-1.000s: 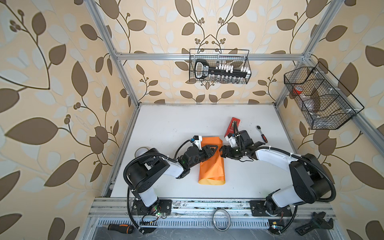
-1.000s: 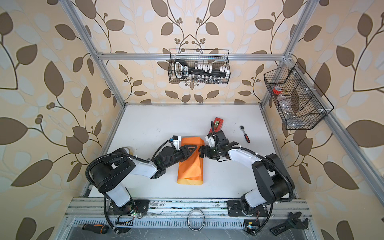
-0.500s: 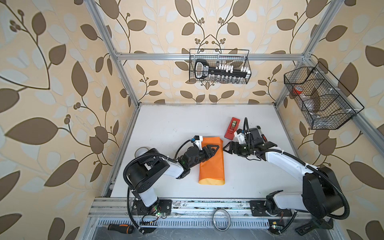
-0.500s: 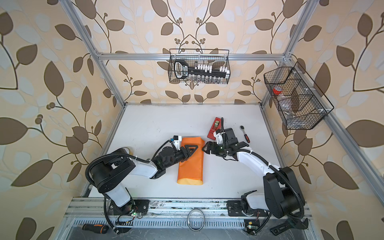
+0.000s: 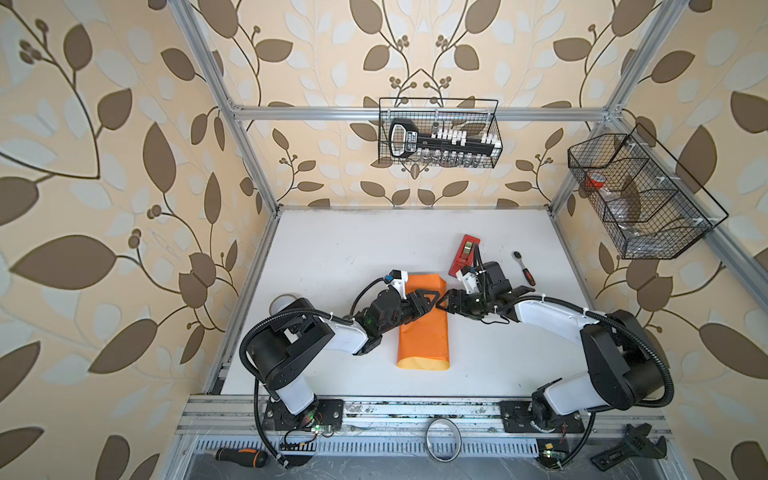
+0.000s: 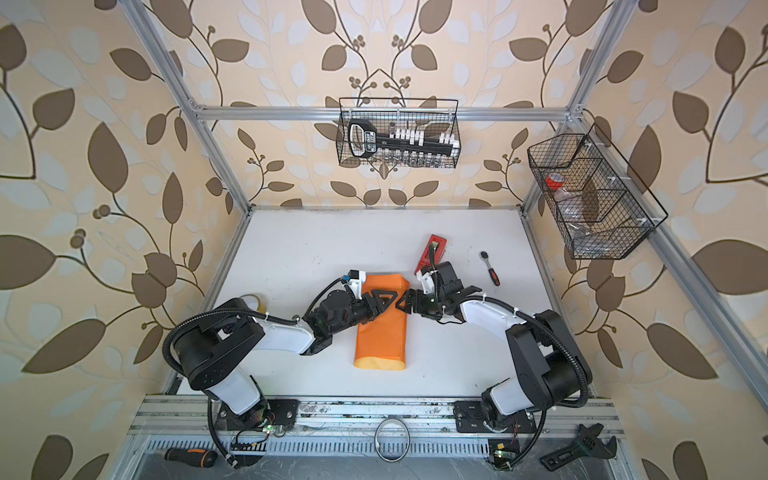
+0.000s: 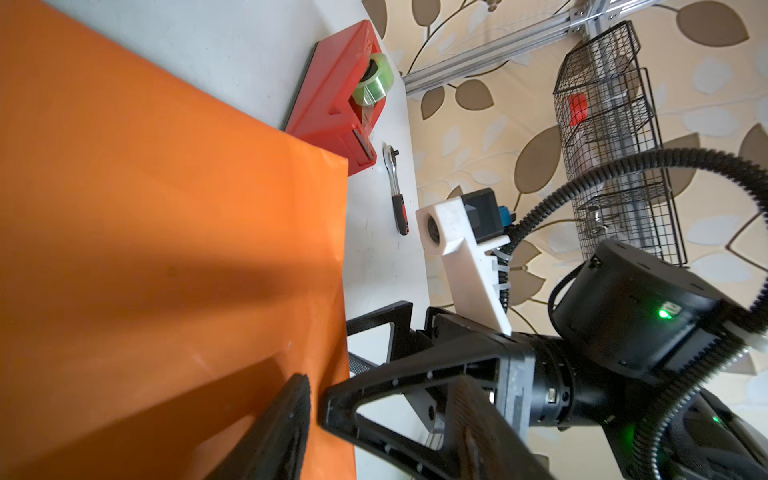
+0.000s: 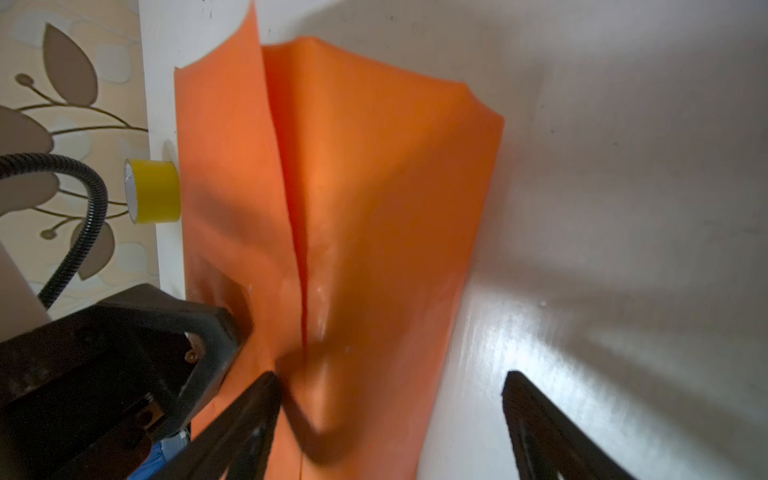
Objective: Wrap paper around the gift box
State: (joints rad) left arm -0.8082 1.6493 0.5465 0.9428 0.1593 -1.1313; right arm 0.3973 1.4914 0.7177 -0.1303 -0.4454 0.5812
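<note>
Orange paper [image 5: 424, 336] folded into a long bundle, mid-way on the surface [image 5: 332, 257] between our two arms.
Our left tool [image 5: 426, 300] hangs over its far half, jaws apart; our right tool [image 5: 448, 302] faces it at the paper's right edge, jaws wide apart, one finger [image 8: 266, 395] over paper, the other over bare surface.

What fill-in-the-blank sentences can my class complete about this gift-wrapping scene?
1. The paper lying folded on the table is ___ on its outside.
2. The tape dispenser farther back on the table is ___.
3. The tape roll seen past the paper in the right wrist view is ___.
4. In both top views the ratchet lies to the ___ of the tape dispenser.

Missing words: orange; red; yellow; right.
</note>
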